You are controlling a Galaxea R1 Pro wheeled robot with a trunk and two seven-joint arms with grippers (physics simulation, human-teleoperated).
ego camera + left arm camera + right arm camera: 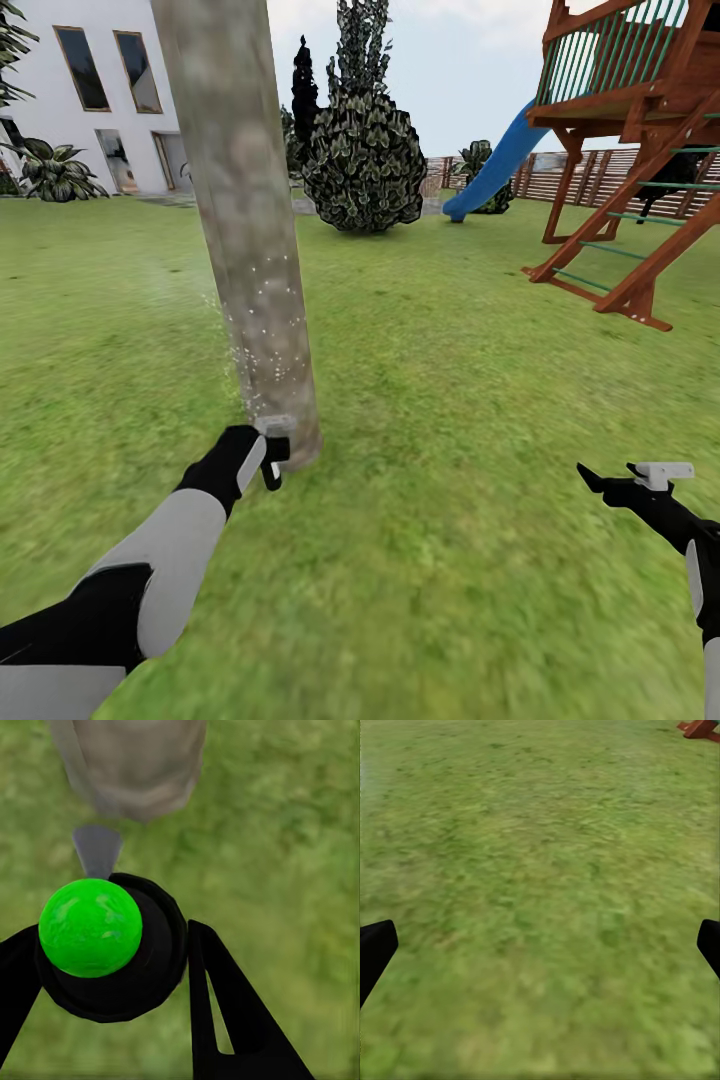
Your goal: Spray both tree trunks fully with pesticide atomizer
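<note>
Lawn (450,420) is lying open across the middle and right of the frame. Your left gripper (268,460) is clamping the pesticide atomizer (112,949) just beside the base of the tree trunk (245,200) left of centre, white pesticide (262,330) speckling the bark. Your right gripper (625,485) is hanging spread and empty at lower right, well apart from the wooden playset (640,150) at upper right.

Bright even daylight, hardly any shadows, wrist views soft, perhaps slightly blurred
</note>
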